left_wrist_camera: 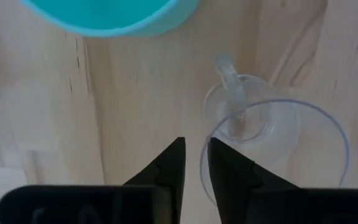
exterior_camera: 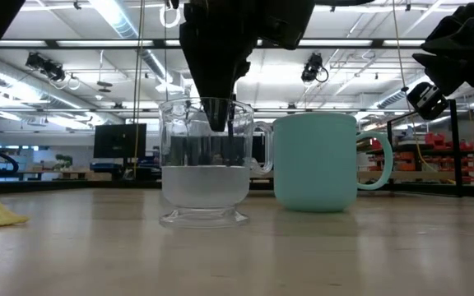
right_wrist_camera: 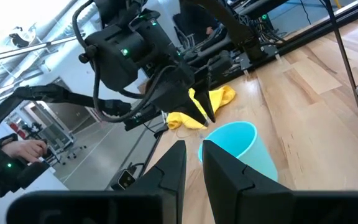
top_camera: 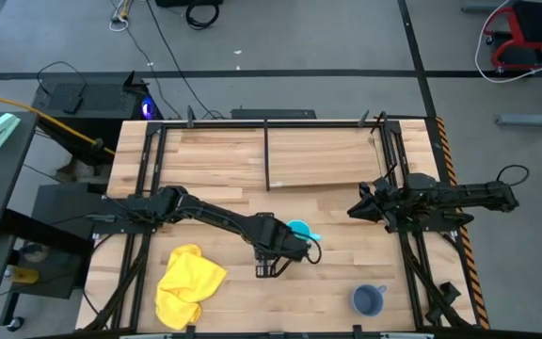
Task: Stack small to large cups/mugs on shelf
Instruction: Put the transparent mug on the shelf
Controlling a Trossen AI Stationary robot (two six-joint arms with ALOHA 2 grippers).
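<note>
Step in hand: left gripper (left_wrist_camera: 194, 163) at the rim of the clear cup (exterior_camera: 204, 160), fingers narrowly parted astride its wall, grip not yet firm

Next move, by judgement: close, lift, carry to shelf (top_camera: 318, 155)

Clear cup: see-through, footed, handled, upright on table (top_camera: 224, 151) beside cyan mug (exterior_camera: 318, 162)

Grey-blue mug (top_camera: 368, 299): near front edge

Right gripper (top_camera: 358, 209): waiting beside shelf, fingers narrowly apart, empty

A grey floor (top_camera: 346, 38) with loose cables surrounds the table, while long ceiling lights (exterior_camera: 122, 16) brighten the open workshop behind
</note>
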